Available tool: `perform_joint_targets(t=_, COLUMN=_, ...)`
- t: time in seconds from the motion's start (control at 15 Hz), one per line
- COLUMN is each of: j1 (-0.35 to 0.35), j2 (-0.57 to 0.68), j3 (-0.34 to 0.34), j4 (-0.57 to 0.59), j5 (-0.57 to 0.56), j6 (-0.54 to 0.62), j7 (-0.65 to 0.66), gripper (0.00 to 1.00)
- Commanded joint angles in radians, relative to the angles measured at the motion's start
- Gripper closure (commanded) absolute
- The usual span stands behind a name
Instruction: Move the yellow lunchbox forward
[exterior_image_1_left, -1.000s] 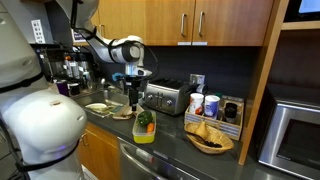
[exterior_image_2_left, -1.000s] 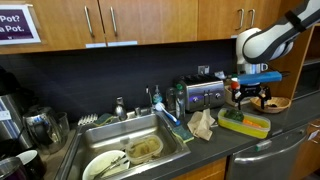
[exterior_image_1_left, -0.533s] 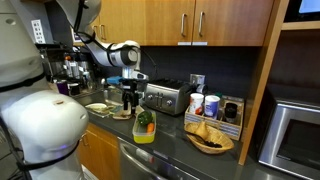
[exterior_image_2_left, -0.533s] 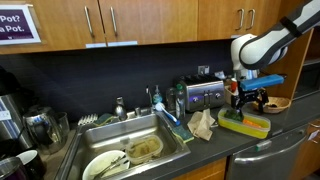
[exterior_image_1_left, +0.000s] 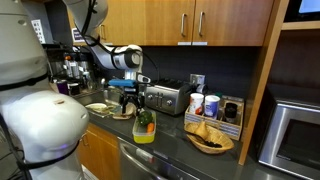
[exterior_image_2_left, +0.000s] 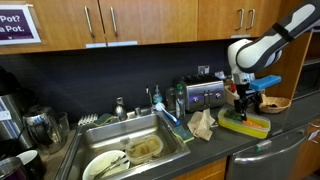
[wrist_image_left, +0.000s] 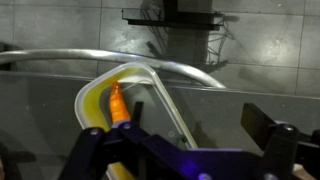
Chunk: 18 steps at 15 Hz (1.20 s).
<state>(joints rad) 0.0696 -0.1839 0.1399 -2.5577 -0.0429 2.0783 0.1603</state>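
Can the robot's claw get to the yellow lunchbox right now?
Probably yes. The gripper hangs open close above the yellow lunchbox, and nothing shows between them. The toaster stands off to the side, out of the way.

Yellow lunchbox (wrist_image_left: 96, 108) partly behind jaws (wrist view)

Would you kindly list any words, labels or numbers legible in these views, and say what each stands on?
"Pot?" above "a Pot.": white letters on the dark sign fixed to the cabinet; the picture's edge cuts off the start.
Containers beside the toaster: printing too small to read.
Wrist view: no text.
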Motion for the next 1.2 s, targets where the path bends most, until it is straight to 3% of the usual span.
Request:
perform_joint_targets(t=0.0, j1=0.000, j2=0.033, j3=-0.039, j4=0.037, j5=-0.059, j6=-0.018, j7=-0.202, gripper=0.00)
perform_joint_targets(t=0.6, j1=0.011, j2=0.057, j3=-0.076, j4=0.062, j5=-0.163, j6=-0.029, j7=-0.641, gripper=0.00)
perform_joint_targets(t=1.13, j1=0.012, j2=0.051, j3=-0.076, j4=0.048, j5=-0.155, j6=-0.008, j7=-0.641, gripper=0.00)
